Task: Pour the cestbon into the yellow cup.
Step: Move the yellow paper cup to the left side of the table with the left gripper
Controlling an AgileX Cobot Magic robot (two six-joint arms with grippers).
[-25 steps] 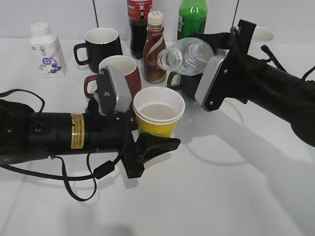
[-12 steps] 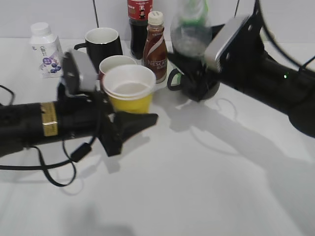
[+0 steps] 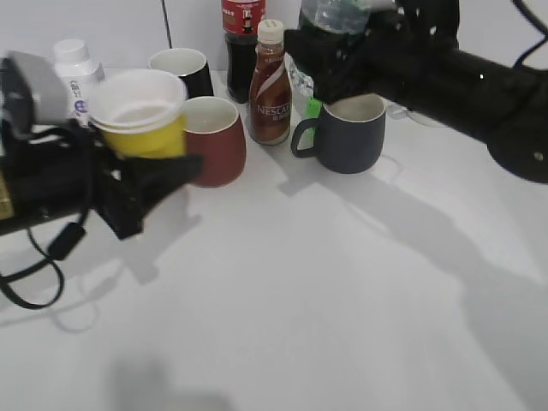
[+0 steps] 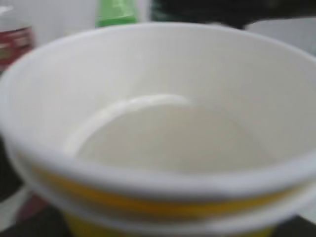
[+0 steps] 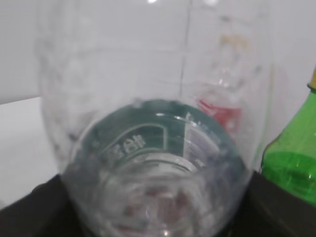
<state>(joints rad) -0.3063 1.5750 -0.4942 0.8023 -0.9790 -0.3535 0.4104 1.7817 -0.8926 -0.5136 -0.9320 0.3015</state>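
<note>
Cestbon [image 5: 158, 148] sits clamped in my right gripper [image 3: 360, 51], raised at the back of the table above the dark grey mug [image 3: 347, 133]. Only part of the clear body and dark green label shows at the top edge of the exterior view; the wrist camera looks through its ribbed clear wall, with the dark green label band seen through the plastic. My right fingers close around it — dark pads press at both lower corners of that view, with the green soda bottle [image 5: 291, 163] just beside it.

My left gripper [image 3: 150, 175] holds the yellow cup [image 3: 141, 111] upright and lifted off the white table [image 3: 342, 300], over at the left side, well apart from the bottle. The fingers wrap its lower part. The cup appears doubled, one white rim nested inside another, and its white inside [image 4: 163, 133] shows a pale, faintly shiny bottom — I cannot tell how much liquid is there.

Just beside the cup stands a red mug [image 3: 214, 137], with a black mug [image 3: 181, 68] behind it, a brown Nescafe bottle [image 3: 269, 86] next to that, and a small white bottle [image 3: 75, 68] at far left.
</note>
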